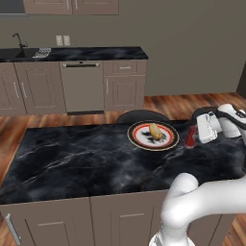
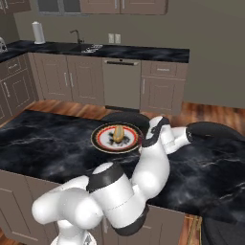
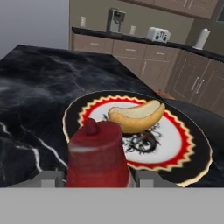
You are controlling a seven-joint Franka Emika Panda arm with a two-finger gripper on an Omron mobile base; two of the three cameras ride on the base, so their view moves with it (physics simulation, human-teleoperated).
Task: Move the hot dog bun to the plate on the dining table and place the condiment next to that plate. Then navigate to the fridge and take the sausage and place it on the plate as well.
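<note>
End effector (image 3: 98, 177) partly closed, fingers either side of the condiment (image 3: 98, 155); bottle sits btwn them, looks gripped. Hand view: red bottle body + cap right up front, just beside the near rim of the plate (image 3: 192, 162). Can't tell from that view if the bottle base touches the surface.

Left base view: end effector (image 1: 196, 136) at right side of the dining table (image 1: 77, 158), red condiment (image 1: 190, 136) showing at its tip, just right of the plate (image 1: 169, 142), low over the surface. Right base view: arm blocks the bottle; the end effector (image 2: 149, 139) is at the plate's (image 2: 98, 138) right edge, fingers not clear.

Hot dog bun (image 3: 136, 115) lies on the plate centre, over a dark motif; also seen as a small tan lump in left base (image 1: 155, 130) and right base (image 2: 117, 133) views.

Farther back: hand view shows coffee machine (image 3: 115, 20), toaster (image 3: 157, 34), paper towel roll (image 3: 201, 38) on a far worktop. Base views show the other wall: sink faucet (image 1: 19, 39), dishwasher (image 1: 82, 86), wood floor (image 1: 192, 103). Paper towel roll (image 2: 38, 32) also in right base view.
</note>
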